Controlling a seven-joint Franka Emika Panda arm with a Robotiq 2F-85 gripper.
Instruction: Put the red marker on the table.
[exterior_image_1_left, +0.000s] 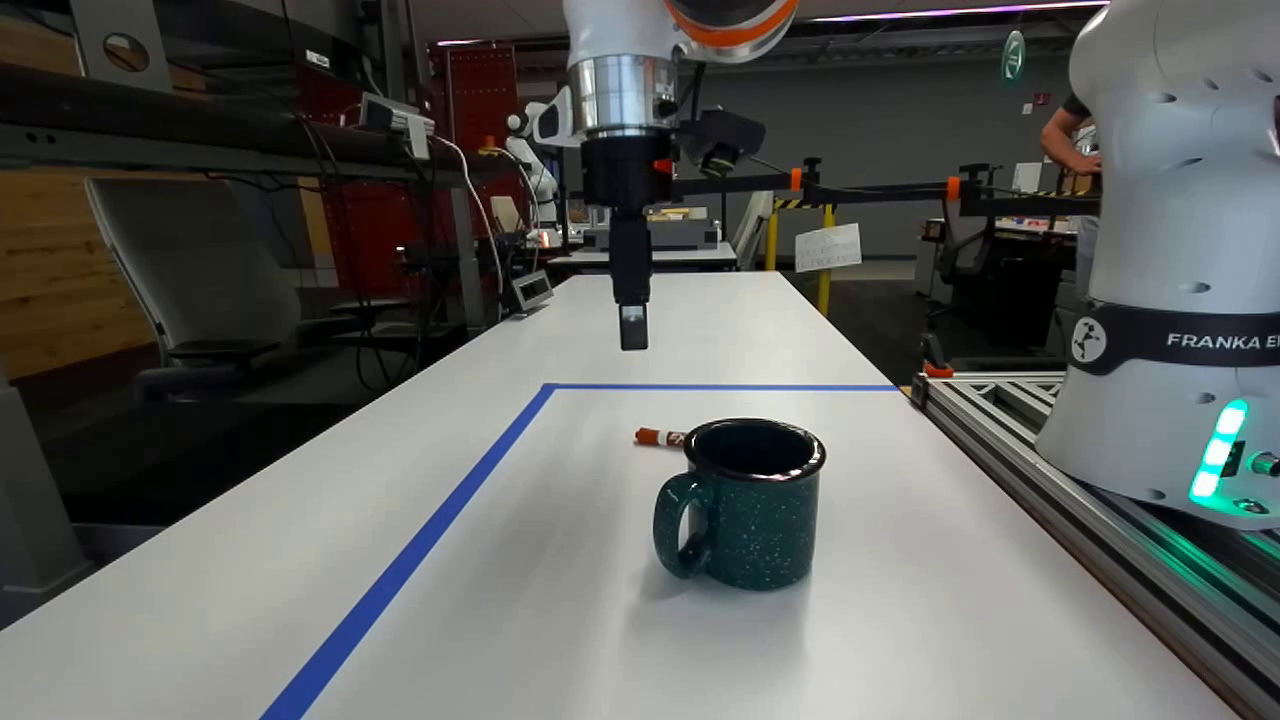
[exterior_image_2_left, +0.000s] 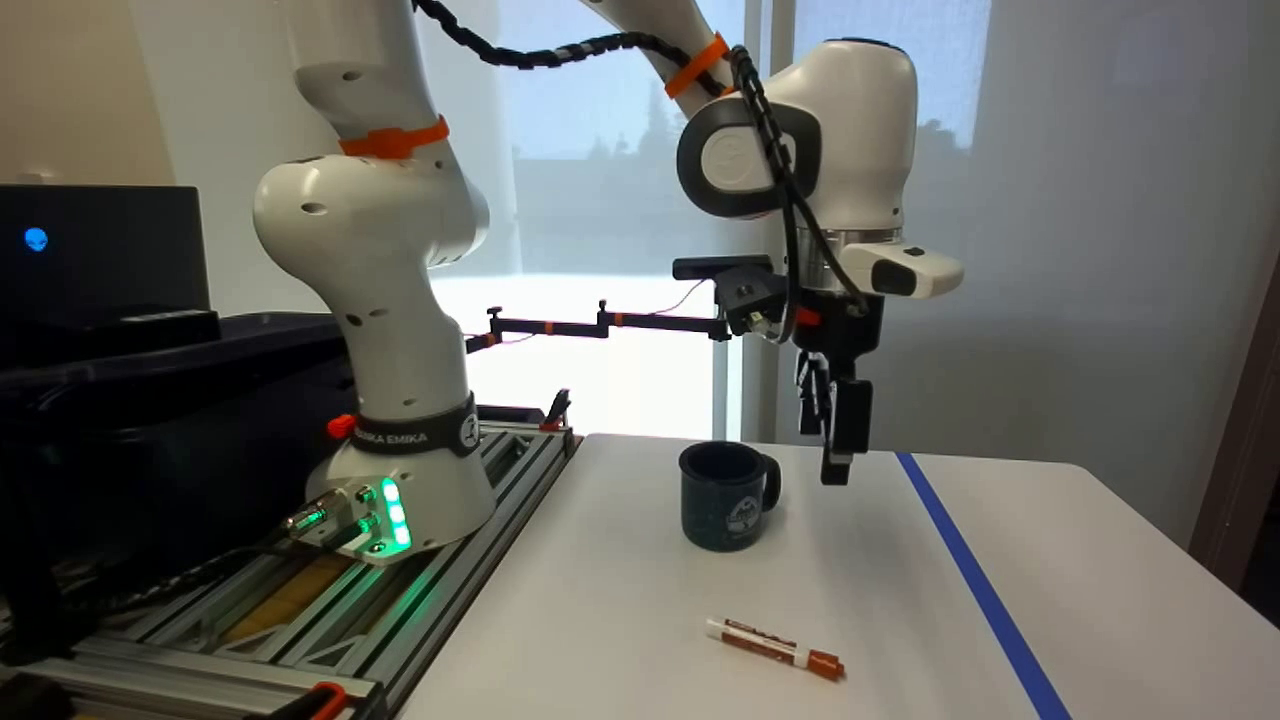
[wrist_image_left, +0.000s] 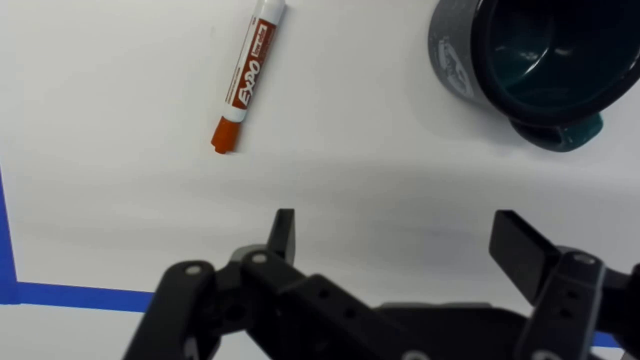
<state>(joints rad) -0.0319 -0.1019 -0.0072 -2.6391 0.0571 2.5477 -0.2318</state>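
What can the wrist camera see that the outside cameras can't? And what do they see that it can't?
Only the wrist view shows words you can read, EXPO and low odor, on the thin red-brown and white marker.

Only the exterior views show the rounded white robot base, its glowing green light strip and the grey metal rails.

All share the marker on the flat white table, the round dark teal mug, blue tape and the black fingers.

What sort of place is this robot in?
It's probably a robotics lab. A big robot arm stands beside a long white table marked with blue tape, and what looks like another robot arm shows farther back in an exterior view.
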